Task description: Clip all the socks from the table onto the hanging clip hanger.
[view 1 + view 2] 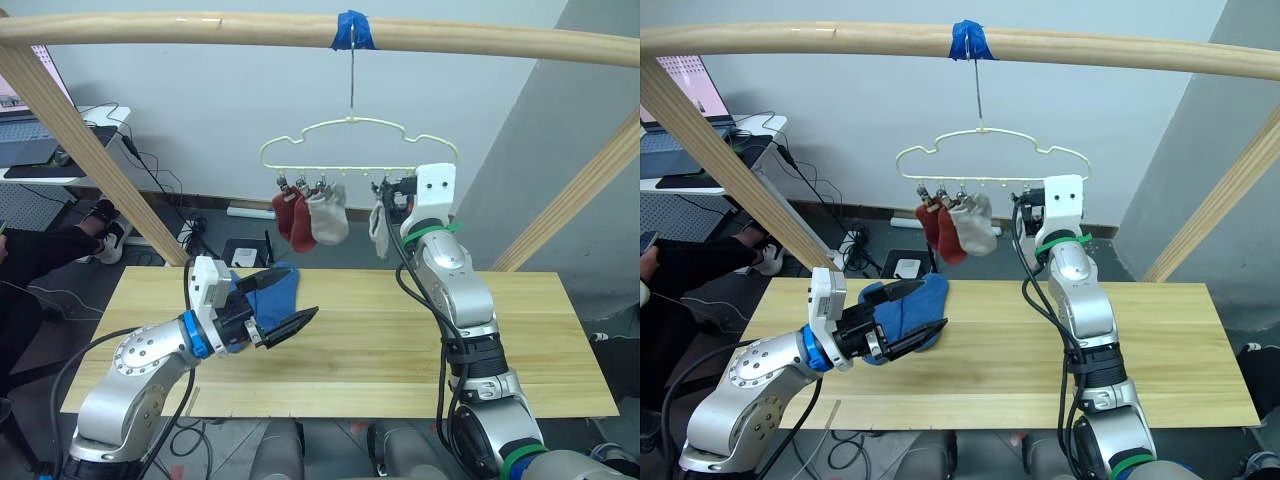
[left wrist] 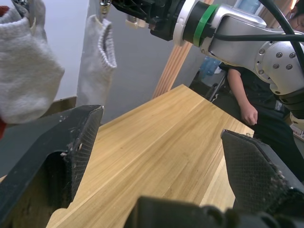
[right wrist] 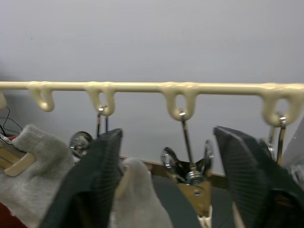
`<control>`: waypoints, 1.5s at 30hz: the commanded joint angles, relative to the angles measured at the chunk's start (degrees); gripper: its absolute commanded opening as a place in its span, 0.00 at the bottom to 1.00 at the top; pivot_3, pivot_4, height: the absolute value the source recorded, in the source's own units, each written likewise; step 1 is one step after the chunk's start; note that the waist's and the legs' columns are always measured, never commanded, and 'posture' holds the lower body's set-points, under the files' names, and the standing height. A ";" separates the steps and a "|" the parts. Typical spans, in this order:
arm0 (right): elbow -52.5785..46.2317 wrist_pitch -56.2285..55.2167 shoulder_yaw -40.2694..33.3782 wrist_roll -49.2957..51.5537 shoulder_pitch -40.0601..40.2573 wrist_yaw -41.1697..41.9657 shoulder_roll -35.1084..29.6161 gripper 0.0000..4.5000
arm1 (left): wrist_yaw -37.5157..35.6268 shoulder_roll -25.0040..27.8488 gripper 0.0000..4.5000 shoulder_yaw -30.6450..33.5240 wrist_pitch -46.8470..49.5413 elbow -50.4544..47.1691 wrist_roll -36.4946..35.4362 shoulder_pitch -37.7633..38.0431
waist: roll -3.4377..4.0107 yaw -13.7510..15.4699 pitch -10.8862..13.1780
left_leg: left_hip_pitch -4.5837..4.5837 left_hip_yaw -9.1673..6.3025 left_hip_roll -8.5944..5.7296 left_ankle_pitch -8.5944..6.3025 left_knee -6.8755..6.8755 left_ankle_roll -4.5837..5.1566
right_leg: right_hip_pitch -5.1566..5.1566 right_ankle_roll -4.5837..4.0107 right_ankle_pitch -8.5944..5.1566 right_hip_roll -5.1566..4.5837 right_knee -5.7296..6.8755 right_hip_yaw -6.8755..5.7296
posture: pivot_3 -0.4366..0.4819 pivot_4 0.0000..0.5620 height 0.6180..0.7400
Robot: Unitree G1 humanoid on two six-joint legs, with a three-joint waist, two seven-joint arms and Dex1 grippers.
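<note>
The pale yellow-green clip hanger (image 1: 355, 145) hangs by its hook from the rail. Two rust red socks (image 1: 292, 217) and a light grey sock (image 1: 328, 215) hang from its left clips, and another grey sock (image 1: 380, 230) hangs further right. My right gripper (image 3: 167, 133) is raised to the hanger beside that sock, open, with an empty silver clip (image 3: 187, 171) between its fingers. Blue socks (image 1: 908, 308) lie bunched on the table (image 1: 400, 350) near its far left. My left gripper (image 1: 285, 302) hovers open well above them, holding nothing.
A thick wooden rail with blue tape (image 1: 355, 30) spans the top, held by slanted wooden posts (image 1: 70, 130) at both sides. A white desk with a laptop (image 1: 40, 150) and a seated person (image 1: 40, 250) are on the left. Cables lie on the floor behind the table.
</note>
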 commanded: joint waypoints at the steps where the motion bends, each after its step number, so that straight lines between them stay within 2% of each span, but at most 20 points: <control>1: -1.18 -1.43 -0.59 -0.06 -1.32 -0.35 0.27 0.73 | 0.00 -0.26 1.00 -0.06 -0.83 -1.40 0.02 -0.48 | 0.00 0.00 0.00 | 0.00 0.00 0.00 0.00 0.00 0.00 | 0.00 0.00 0.00 0.00 0.00 0.00 | 0.58 0.34 1.00; 10: -0.06 -1.61 -1.20 0.67 -2.30 -0.65 1.28 0.73 | 0.01 -0.42 1.00 -0.12 -1.06 -1.20 0.19 -0.53 | 0.00 0.00 0.00 | 0.00 0.00 0.00 0.00 0.00 0.00 | 0.00 -0.01 0.00 0.00 0.00 0.00 | 0.58 0.34 1.00; 13: 0.47 -1.71 -1.59 1.08 -2.61 -0.72 1.60 0.61 | 0.06 -0.46 1.00 -0.15 -1.13 -1.20 0.25 -0.46 | 0.00 0.00 0.00 | 0.00 0.00 0.00 0.00 0.00 0.00 | 0.00 -0.01 0.01 0.00 0.00 0.00 | 0.59 0.34 1.00; 19: 1.21 -1.75 -1.90 1.60 -3.34 -0.75 2.32 0.14 | 0.24 -0.54 1.00 -0.10 -1.26 -1.58 0.35 0.07 | 0.00 0.00 0.00 | 0.00 0.00 0.00 0.00 0.00 0.00 | 0.00 -0.02 0.01 0.00 0.00 -0.01 | 0.59 0.34 1.00; 22: 1.49 -2.10 -1.87 1.51 -3.59 -0.58 2.49 0.02 | 0.31 -0.62 1.00 -0.01 -1.33 -1.70 0.41 0.31 | 0.00 0.01 0.00 | 0.00 0.00 0.00 0.00 -0.02 0.00 | 0.00 -0.02 0.01 0.00 -0.01 0.00 | 0.60 0.34 1.00; 28: 1.18 -2.10 -1.82 2.00 -3.27 0.81 2.19 0.02 | 0.18 -0.71 1.00 0.20 -1.74 -1.52 0.77 0.85 | 0.00 0.01 0.00 | 0.00 0.00 0.00 0.00 -0.02 0.00 | 0.00 -0.02 0.01 0.00 0.00 -0.01 | 0.60 0.33 1.00; 31: -0.60 1.16 -3.13 5.37 -3.16 5.34 0.36 0.02 | 0.41 -0.35 1.00 0.81 -0.88 -0.95 0.63 1.45 | 0.00 0.02 0.00 | 0.00 0.00 0.00 0.00 -0.02 0.00 | 0.00 -0.02 0.01 0.00 0.00 0.00 | 0.60 0.33 1.00; 38: -6.75 20.93 -8.18 18.35 -3.81 18.39 -11.15 0.02 | 2.37 0.56 1.00 2.00 2.75 4.74 1.88 2.40 | 0.05 0.32 0.04 | -0.01 -0.02 -0.01 0.00 -0.02 0.01 | 0.01 -0.06 -0.04 -0.02 -0.01 -0.04 | 0.60 0.33 1.00; 39: -7.41 24.67 -9.09 20.97 -4.58 19.99 -12.46 0.02 | 2.74 0.61 1.00 1.54 2.50 6.24 3.12 1.91 | 0.06 0.29 0.05 | 0.00 -0.03 -0.01 0.00 -0.02 0.01 | 0.01 -0.06 -0.05 -0.02 -0.01 -0.05 | 0.57 0.34 1.00; 45: -9.41 45.00 -16.22 36.04 -8.81 22.22 -12.05 0.02 | 7.83 -1.38 1.00 -2.01 0.57 16.00 11.74 -3.70 | 0.09 0.01 0.07 | 0.00 -0.02 0.01 0.00 -0.02 0.01 | 0.00 -0.12 -0.08 0.01 0.00 -0.05 | 0.53 0.33 1.00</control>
